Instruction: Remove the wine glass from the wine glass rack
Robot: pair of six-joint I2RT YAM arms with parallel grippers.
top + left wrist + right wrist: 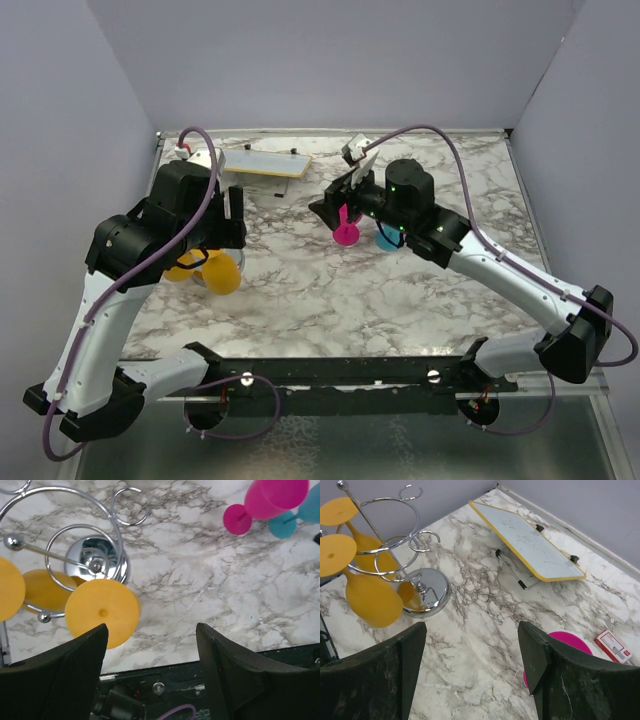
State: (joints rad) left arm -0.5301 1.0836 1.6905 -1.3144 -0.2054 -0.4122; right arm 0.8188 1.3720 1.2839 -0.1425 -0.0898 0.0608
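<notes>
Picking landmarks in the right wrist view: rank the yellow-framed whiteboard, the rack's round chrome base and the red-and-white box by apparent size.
1. yellow-framed whiteboard, clearly largest.
2. wine glass rack's round chrome base, partly hidden by a yellow glass.
3. red-and-white box, smallest.

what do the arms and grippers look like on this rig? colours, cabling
Both the left arm and right arm have white links with black joints. A purple cable runs along each. The left gripper and right gripper have broad black fingers with finely textured faces.
</notes>
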